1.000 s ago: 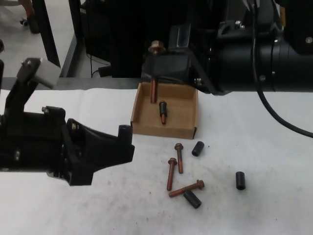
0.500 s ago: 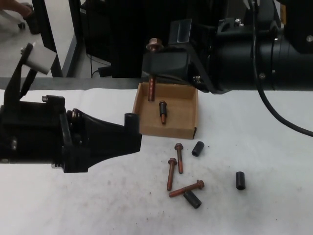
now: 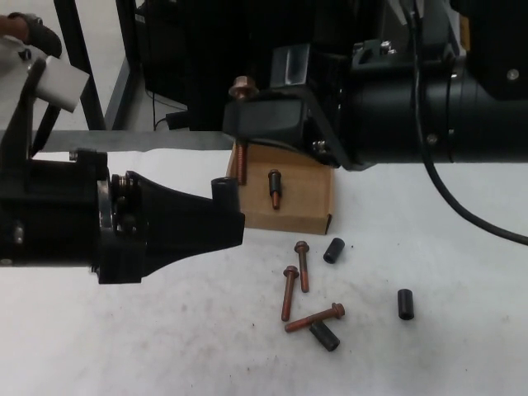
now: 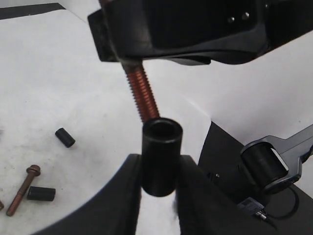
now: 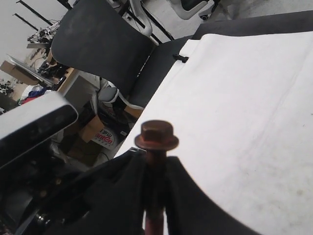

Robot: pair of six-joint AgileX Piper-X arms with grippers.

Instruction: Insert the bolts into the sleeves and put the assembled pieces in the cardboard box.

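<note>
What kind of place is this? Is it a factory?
More likely a robotics lab or workshop than a factory: there is a white-covered bench with loose bolts and sleeves on it, and an office chair stands beyond the bench.

Right end effector [image 3: 244, 125] holds bolt [image 3: 241, 163] upright beside held sleeve [image 3: 221, 189].

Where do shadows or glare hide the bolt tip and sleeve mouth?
Left wrist view: sleeve rim and bolt threads evenly lit against the white bench, no glare. High view: sleeve black on black, hard to pick out. Right wrist view: bolt head lit, shank in shadow.
</note>
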